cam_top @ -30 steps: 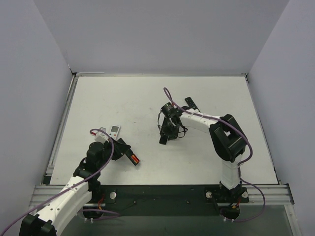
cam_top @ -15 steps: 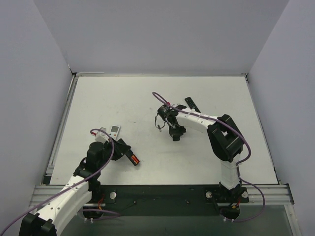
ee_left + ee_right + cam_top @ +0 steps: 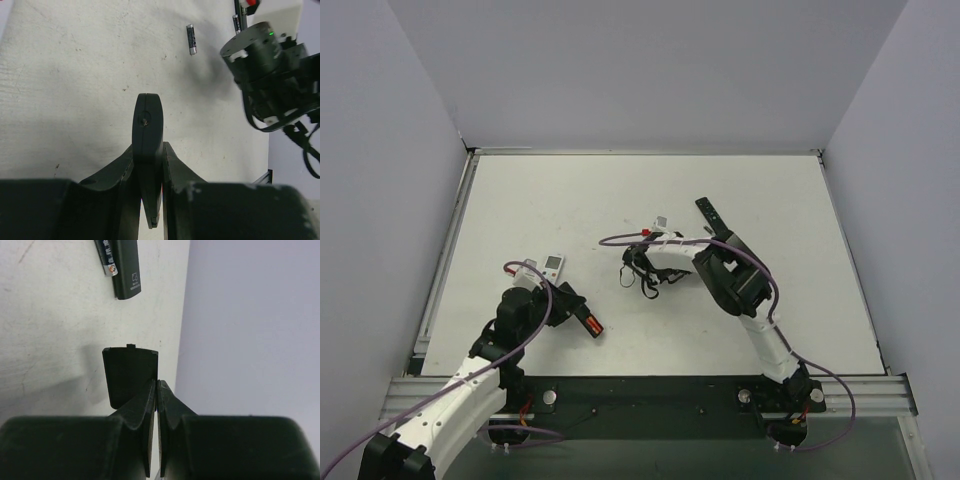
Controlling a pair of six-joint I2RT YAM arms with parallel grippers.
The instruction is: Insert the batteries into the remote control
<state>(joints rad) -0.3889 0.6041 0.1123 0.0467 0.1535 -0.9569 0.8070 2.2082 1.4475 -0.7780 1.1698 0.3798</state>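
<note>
Beyond the tip of the remote control (image 3: pixel 148 145), a little to its right, a dark grey battery (image 3: pixel 191 40) lies loose on the counter (image 3: pixel 75 75) — the cell to fetch, I judge. The left fingers (image 3: pixel 176 172) are clenched on the remote control; it wants a steady, level hold. The right fingers (image 3: pixel 147 410) are pressed together against a black cover (image 3: pixel 125 375) — whether they pinch it I cannot tell. Best leave the cover well away from the remote control, then take the battery across its middle, ends clear for seating.
</note>
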